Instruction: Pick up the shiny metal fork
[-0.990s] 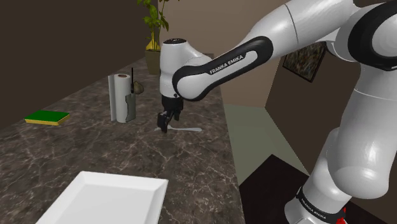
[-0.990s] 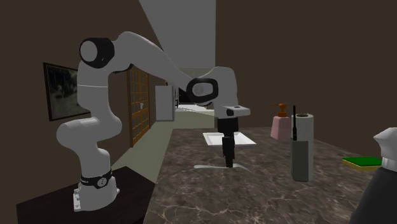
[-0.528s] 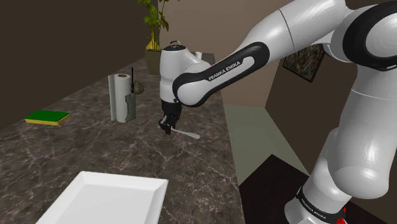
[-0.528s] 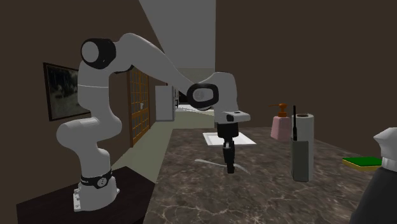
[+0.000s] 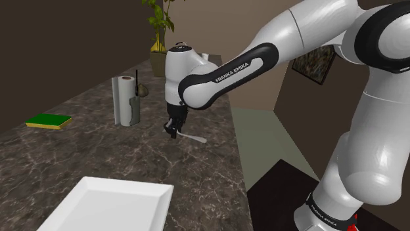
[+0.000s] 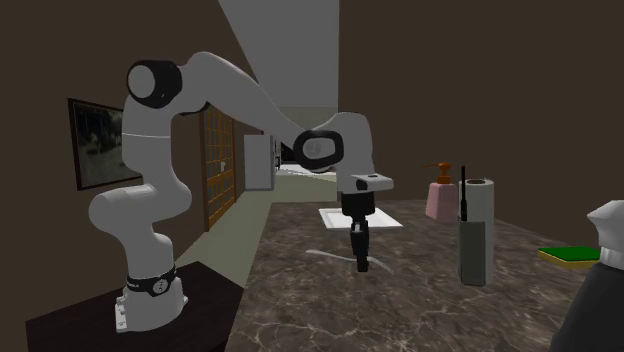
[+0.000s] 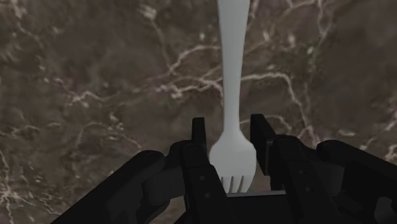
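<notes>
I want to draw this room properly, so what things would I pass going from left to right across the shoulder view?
green sponge → paper towel roll → fork, lying on the counter between the jaws → framed picture on the wall

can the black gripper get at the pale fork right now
Yes, apparently: the black two-finger gripper already straddles the pale fork's tine end, and nothing on the dark marbled counter blocks it.
</notes>
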### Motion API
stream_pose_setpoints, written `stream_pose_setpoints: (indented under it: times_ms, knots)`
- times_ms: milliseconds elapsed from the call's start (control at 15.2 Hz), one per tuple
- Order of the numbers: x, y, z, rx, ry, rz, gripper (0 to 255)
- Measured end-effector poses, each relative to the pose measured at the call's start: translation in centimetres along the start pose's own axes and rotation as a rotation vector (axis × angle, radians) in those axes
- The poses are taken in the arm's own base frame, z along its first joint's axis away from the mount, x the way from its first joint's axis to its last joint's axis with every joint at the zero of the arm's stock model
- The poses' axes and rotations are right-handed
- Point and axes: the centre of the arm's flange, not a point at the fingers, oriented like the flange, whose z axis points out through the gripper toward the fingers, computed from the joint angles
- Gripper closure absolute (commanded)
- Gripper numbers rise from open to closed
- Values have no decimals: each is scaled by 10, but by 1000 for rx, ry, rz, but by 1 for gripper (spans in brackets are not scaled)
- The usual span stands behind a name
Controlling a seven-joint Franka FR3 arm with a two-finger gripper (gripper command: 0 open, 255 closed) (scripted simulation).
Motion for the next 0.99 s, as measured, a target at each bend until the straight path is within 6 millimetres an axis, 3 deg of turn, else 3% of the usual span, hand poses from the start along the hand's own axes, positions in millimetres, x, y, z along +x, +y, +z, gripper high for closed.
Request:
stream_pose_setpoints:
  times_ms: [990]
  knots:
    - [9, 8, -73, 0, 0, 0, 255]
